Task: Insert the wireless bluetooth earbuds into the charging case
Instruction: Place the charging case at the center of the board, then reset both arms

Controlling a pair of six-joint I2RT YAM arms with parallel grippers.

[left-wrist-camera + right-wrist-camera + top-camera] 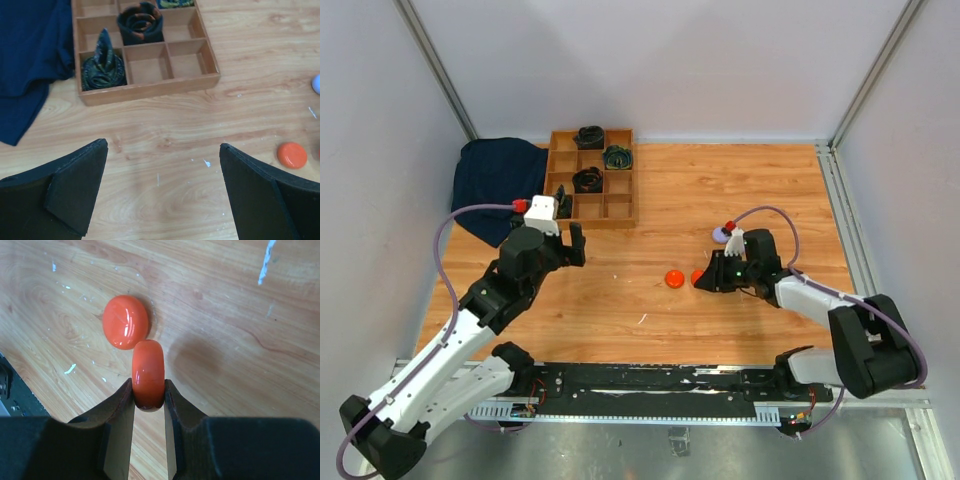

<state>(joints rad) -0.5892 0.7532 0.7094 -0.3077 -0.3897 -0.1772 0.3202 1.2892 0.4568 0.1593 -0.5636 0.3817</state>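
One orange disc (148, 365) pinched in right claw (148, 391), second disc (125, 321) just beyond

Left arm (470, 320) reaches forward and up from its base, elbow bent; left gripper (162, 147) is spread wide, fingers well apart. Right arm (820, 300) folds inward toward centre, wrist low; right gripper (148, 390) is pinched tight on an orange disc (148, 367) standing on edge.
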